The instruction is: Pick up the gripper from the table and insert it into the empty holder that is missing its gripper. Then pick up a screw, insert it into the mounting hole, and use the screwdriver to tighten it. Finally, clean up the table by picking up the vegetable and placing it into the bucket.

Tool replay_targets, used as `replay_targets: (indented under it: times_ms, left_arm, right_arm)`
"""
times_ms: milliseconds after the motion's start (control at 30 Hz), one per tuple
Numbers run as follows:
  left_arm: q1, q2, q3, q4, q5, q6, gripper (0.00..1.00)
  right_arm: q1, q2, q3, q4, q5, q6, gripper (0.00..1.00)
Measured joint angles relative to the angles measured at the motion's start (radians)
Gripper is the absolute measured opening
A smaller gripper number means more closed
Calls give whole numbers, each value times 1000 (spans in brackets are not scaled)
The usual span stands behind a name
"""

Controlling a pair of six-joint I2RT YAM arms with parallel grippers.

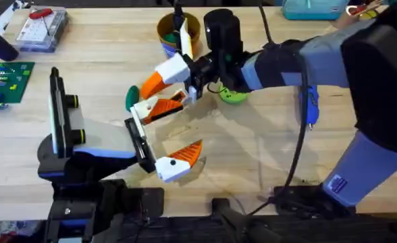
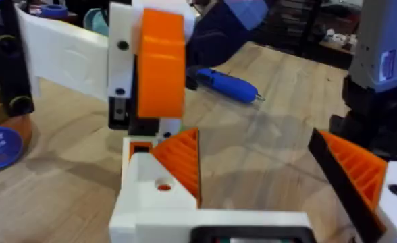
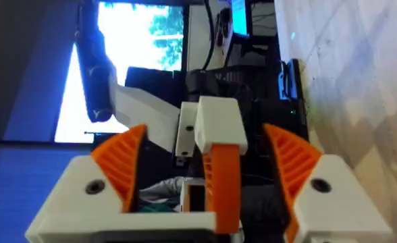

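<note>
The gripper (image 1: 159,108), a white base with an orange wedge tip and a dark slit, sits at the far end of the holder (image 1: 139,142), the black bar on the left arm. Its mounting hole (image 2: 163,183) faces up. The twin finger (image 1: 179,160) is at the bar's near end, so my left gripper (image 2: 252,138) stands open with nothing between its fingers. My right gripper (image 3: 204,135) is turned on its side. It straddles the gripper (image 3: 220,155) with a gap on each side, and its upper finger (image 1: 163,77) is above the piece. The dark green vegetable (image 1: 130,98) lies just left. The bucket (image 1: 175,30) stands at the back.
A blue-handled screwdriver (image 1: 310,104) lies right of centre, under the right arm. A lime-green ring disc (image 1: 233,96) sits by the right wrist. A clear parts box (image 1: 43,28) and a green circuit board (image 1: 4,81) are at the far left.
</note>
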Motion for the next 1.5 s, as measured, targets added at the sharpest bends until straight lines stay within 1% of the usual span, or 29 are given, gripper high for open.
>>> replay_targets:
  times_ms: [33,67,300,500,633,800,933,1133,1233,1267,1400,1500]
  left_arm:
    - [0,0,0,-1,8,0,995]
    - [0,0,0,-2,14,0,995]
    - [0,0,0,-4,36,-1,995]
    - [0,0,0,-4,36,-1,995]
    - [0,0,0,-4,37,-1,995]
    - [0,0,0,-4,37,-1,995]
    - [0,0,0,-5,38,-1,995]
    - [0,0,0,-5,39,-1,995]
    - [0,0,0,-5,39,-1,995]
    - [0,0,0,-5,39,-1,995]
    - [0,0,0,-5,39,-3,995]
    - [0,0,0,-5,40,-4,995]
  right_arm:
    - [0,0,3,1,1,-1,974]
    - [-3,0,3,1,1,0,991]
    - [-19,0,4,0,2,0,995]
    - [-37,0,4,-1,2,1,996]
    - [-74,0,4,-1,4,-13,996]
    - [-156,0,4,-28,41,-72,996]
    - [-216,0,4,-57,140,-133,996]
    - [-238,-1,5,-63,406,-258,996]
    - [-252,-32,10,-163,532,-333,996]
    - [-259,-55,15,-238,574,-375,996]
    - [-286,-190,83,-655,731,-554,996]
    - [-303,-320,162,-939,851,-726,996]
